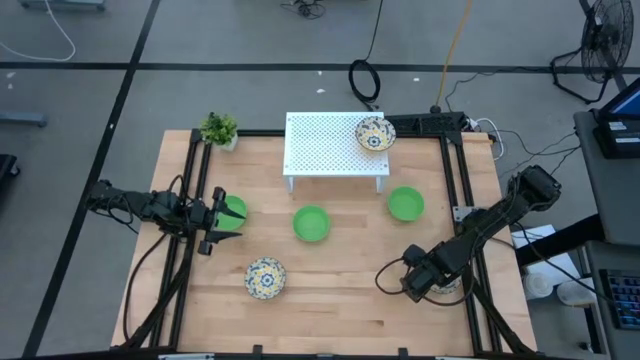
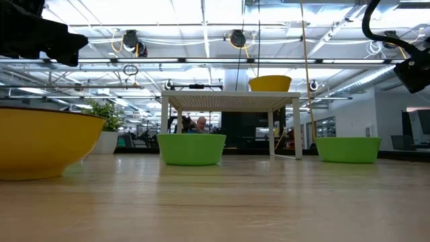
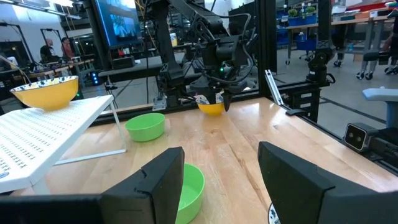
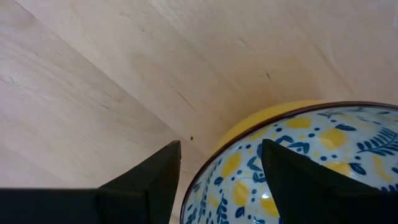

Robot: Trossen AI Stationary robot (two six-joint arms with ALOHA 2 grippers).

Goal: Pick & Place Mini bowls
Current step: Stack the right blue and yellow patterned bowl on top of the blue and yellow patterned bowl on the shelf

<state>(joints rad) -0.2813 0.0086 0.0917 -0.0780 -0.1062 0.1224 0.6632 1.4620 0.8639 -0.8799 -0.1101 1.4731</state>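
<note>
From above, your right gripper [image 1: 432,280] sits low at the table's [image 1: 340,280] right front corner, directly over a yellow patterned bowl [image 4: 298,165] that it almost wholly hides in that view; the right wrist view shows it, with the floral inside cut off by the frame edge. The fingers [image 4: 149,180] stand apart, one either side of the bowl's rim, and you cannot tell whether they touch it. Your left gripper [image 1: 218,218] hovers at the left edge, fingers spread, beside a green bowl [image 1: 233,211] that it partly covers. A second green bowl [image 1: 311,223] lies near the table's middle, and a third green bowl [image 1: 405,204] to its right, in front of the white rack [image 1: 330,145]. One yellow bowl [image 1: 375,134] rests on the rack's right rear corner; another patterned bowl [image 1: 266,277] lies at the front left. A small potted plant [image 1: 219,130] stands at the rear left corner. In the low view, a person [image 2: 201,124] is dimly seen far behind the table.
</note>
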